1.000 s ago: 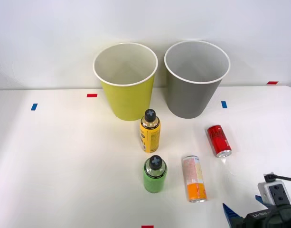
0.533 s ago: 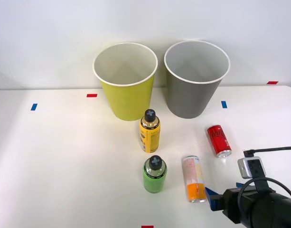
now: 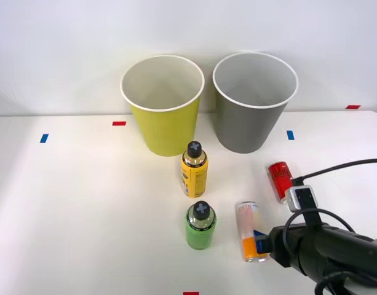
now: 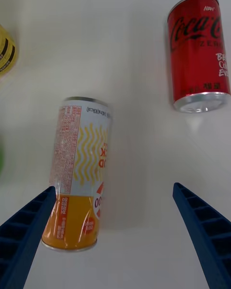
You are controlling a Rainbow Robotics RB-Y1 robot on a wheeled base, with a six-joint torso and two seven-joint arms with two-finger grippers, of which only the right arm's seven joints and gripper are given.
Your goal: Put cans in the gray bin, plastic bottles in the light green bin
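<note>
The right gripper [image 4: 115, 236] is wide open and holds nothing. One blue finger [image 4: 26, 238] is above the orange and white can [image 3: 251, 231], which lies low in the front view, right of the middle. The red can [image 3: 280, 180] lies just up and right of it. The green bottle [image 3: 200, 225] and yellow bottle [image 3: 194, 169] stand left. The gray bin [image 3: 254, 102] and light green bin [image 3: 163, 104] stand at the top.

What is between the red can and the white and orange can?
Just bare white table, in the wrist view. The red can and the orange can lie apart, nothing between them.
</note>
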